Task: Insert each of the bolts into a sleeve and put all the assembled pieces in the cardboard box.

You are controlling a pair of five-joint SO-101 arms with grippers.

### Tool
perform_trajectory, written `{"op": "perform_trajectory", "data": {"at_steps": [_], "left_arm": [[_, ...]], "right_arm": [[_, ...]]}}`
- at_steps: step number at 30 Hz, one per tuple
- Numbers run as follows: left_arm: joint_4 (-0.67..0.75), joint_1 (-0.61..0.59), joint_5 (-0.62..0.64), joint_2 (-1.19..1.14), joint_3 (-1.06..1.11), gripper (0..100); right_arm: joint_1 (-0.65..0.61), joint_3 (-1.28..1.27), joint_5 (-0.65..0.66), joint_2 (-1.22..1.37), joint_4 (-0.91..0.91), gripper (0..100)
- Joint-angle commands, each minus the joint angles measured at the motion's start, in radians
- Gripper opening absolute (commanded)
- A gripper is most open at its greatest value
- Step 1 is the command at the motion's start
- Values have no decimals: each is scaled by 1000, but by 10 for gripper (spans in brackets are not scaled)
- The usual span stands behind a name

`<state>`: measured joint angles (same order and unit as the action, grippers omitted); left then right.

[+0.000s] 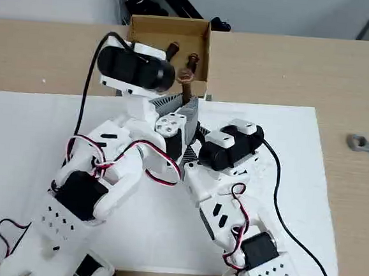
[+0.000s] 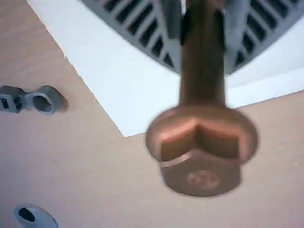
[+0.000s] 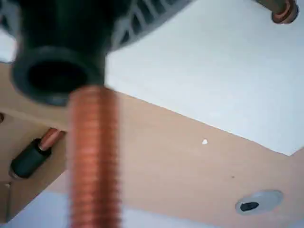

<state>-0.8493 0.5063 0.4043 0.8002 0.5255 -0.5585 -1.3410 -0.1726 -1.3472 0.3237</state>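
Clamping a copper hex-flanged bolt, the left gripper sits beside the brown cardboard box; the right gripper pinches a black tubular sleeve (threads crossing its mouth); grey spanner well apart.

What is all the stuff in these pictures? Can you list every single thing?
cardboard box: one, brown, at the far edge of the table
bolt in a sleeve: at least one, copper in black, lying in the box
held bolt: one, copper, in the left gripper, near the box
black sleeve: one, in the right gripper, beside that bolt's threaded end
spare bolt: one, copper, on the white sheet
white sheet: one, spread over the table
table: one, light wood
grey tool: one, on bare wood beside the sheet
grey hole caps: two, set in the table
left gripper: grey, shut on the bolt
right gripper: grey, shut on the sleeve
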Motion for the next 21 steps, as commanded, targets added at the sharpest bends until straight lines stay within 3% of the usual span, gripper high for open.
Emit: {"op": "perform_trajectory", "data": {"at_steps": [1, 11, 21], "left_arm": [[49, 5, 2, 5, -7, 5], [44, 8, -2, -54, -12, 5], [-55, 8, -41, -54, -41, 5]], "right_arm": [[-16, 60, -8, 1, -5, 2], [-31, 61, -2, 1, -5, 2], [-31, 61, -2, -1, -5, 2]]}}
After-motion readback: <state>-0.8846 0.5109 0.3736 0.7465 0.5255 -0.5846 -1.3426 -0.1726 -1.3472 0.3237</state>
